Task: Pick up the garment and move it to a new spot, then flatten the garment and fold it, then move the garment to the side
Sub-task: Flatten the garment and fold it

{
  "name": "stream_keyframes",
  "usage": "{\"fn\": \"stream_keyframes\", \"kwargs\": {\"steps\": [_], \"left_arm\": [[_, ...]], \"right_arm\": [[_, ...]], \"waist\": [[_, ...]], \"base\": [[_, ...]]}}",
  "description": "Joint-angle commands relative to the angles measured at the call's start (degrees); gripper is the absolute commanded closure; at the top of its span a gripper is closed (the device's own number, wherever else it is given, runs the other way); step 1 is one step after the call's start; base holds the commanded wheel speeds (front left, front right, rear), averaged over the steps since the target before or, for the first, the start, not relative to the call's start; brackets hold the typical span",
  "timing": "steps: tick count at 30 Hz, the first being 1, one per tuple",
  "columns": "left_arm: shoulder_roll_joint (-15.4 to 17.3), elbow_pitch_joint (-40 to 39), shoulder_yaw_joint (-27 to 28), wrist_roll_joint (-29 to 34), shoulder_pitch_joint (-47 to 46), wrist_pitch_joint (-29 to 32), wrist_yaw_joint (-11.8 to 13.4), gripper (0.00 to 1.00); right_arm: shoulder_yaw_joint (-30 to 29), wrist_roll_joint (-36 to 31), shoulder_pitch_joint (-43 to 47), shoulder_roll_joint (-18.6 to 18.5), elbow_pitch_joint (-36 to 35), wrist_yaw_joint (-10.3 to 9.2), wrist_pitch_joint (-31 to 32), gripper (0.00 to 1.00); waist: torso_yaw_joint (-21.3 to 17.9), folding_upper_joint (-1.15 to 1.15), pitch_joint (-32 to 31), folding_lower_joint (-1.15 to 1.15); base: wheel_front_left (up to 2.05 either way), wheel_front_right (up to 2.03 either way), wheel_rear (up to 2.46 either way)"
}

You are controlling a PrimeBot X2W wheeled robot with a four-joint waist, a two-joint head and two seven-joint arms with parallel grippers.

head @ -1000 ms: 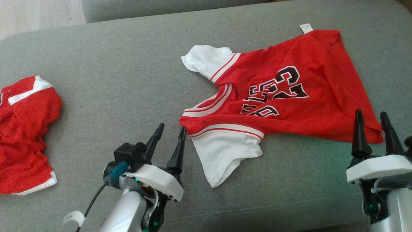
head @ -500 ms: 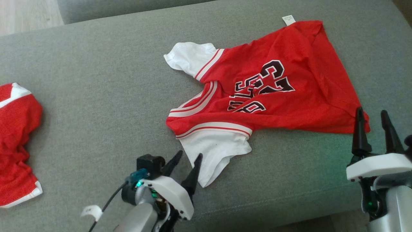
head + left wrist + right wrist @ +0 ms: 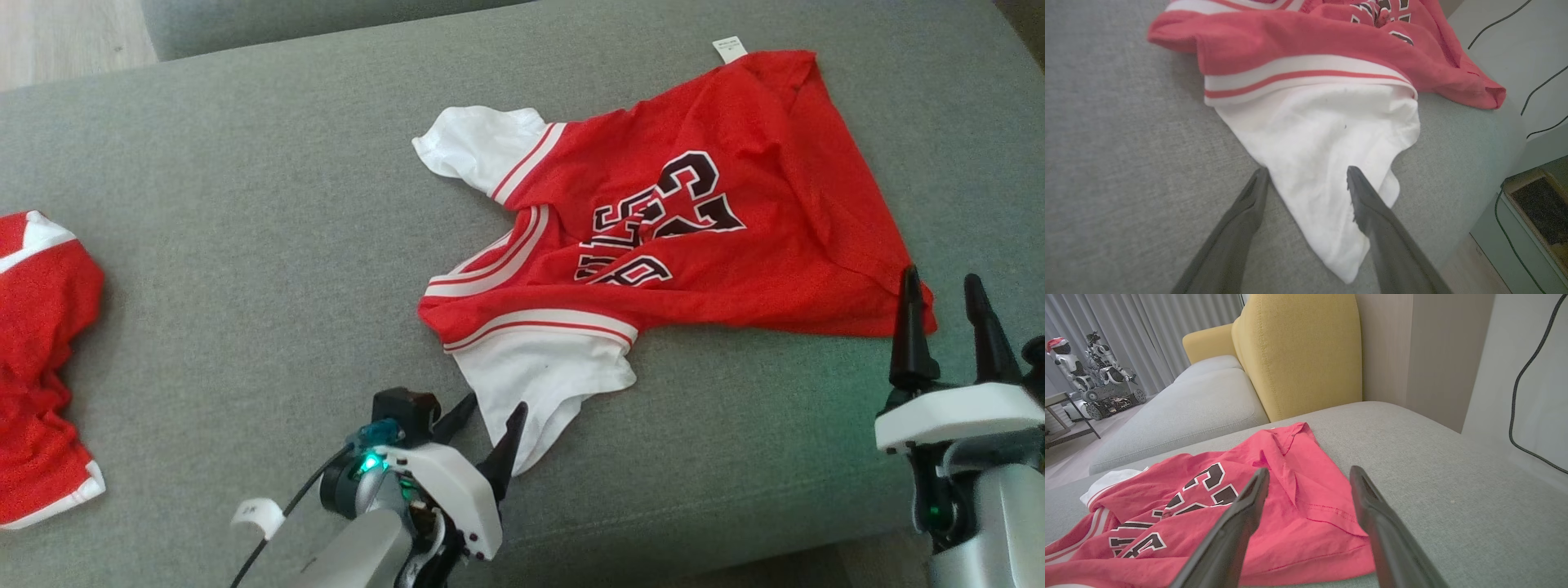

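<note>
Left claw [image 3: 495, 402] came down over grey sofa [image 3: 245, 204].

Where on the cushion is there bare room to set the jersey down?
Widest bare patch: grey cushion between the jersey and the other red garment at left. Crowded: the front edge, left fingers at the white sleeve, right fingers by the hem.
</note>
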Motion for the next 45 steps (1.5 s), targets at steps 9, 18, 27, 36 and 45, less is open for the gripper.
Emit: {"fn": "stream_keyframes", "kwargs": {"steps": [9,18,27,36,45], "left_arm": [[0.2,0.7,-0.4,-1.0,-2.9,0.9,1.0,0.0],[0.2,2.7,-1.8,-1.1,-3.9,1.1,1.4,1.0],[0.9,2.4,2.4,-1.7,-5.1,-4.9,4.5,1.0],[1.9,-9.5,13.3,1.8,-3.5,-7.0,7.9,1.0],[0.9,-18.1,20.6,7.9,0.9,-7.0,6.5,1.0]], "right_arm": [[1.5,-0.7,-2.6,-0.1,-1.3,0.43,-1.1,0.0],[1.4,-0.9,-2.6,-0.3,-1.1,0.43,-1.4,0.0],[1.3,-1.2,-2.3,-0.2,-0.4,0.43,-1.1,0.0],[0.6,-1.5,-1.9,0.2,1.4,0.43,0.2,0.0],[-0.1,-0.3,-3.4,1.0,4.9,0.43,1.7,0.0]], "waist": [[-0.8,0.0,0.8,0.0],[-1.0,0.0,1.1,0.0],[-0.4,0.0,0.2,0.0],[0.5,0.0,-0.8,0.0],[1.0,0.0,0.8,0.0]], "base": [[0.0,0.0,0.0],[0.0,0.0,0.0],[0.0,0.0,0.0],[0.0,0.0,0.0],[0.0,0.0,0.0]]}}
